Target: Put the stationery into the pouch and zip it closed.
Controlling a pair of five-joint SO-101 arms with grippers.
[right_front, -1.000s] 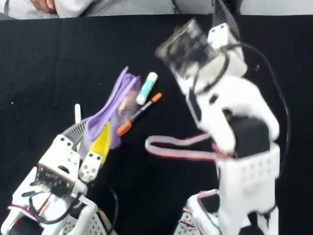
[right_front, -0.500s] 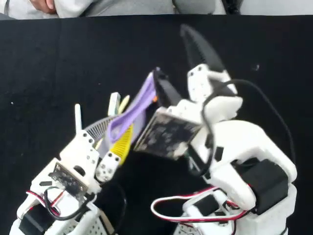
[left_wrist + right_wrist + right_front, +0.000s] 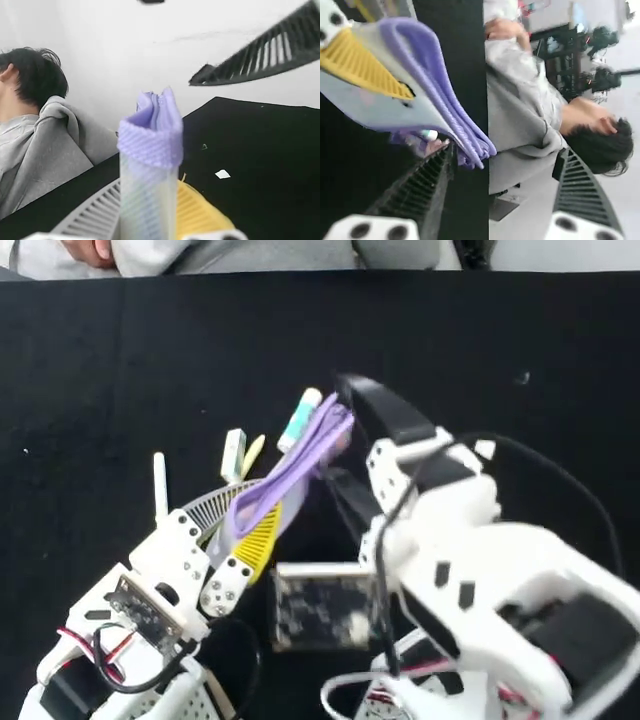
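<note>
The purple pouch [image 3: 290, 472] hangs off the black table, tilted, with my left gripper [image 3: 243, 522] shut on its near end between a yellow finger [image 3: 262, 537] and a grey ribbed one. In the left wrist view the pouch [image 3: 150, 150] stands up between those fingers. My right gripper [image 3: 338, 435] is open, its black fingers on either side of the pouch's far end [image 3: 440, 105]. A teal and white glue stick [image 3: 300, 418] lies just past the pouch. A small white and green piece [image 3: 233, 453], a yellow piece [image 3: 252, 449] and a white stick [image 3: 158, 480] lie left of it.
The black table [image 3: 110, 360] has free room at the back and on the far left. A person in grey sits beyond the far edge [image 3: 150, 255]. The right arm's white body [image 3: 480, 560] covers the near right.
The right arm has swung down from the back, and its open fingers now straddle the pouch's far end. The left gripper has shifted right with the pouch. The orange pen is now hidden.
</note>
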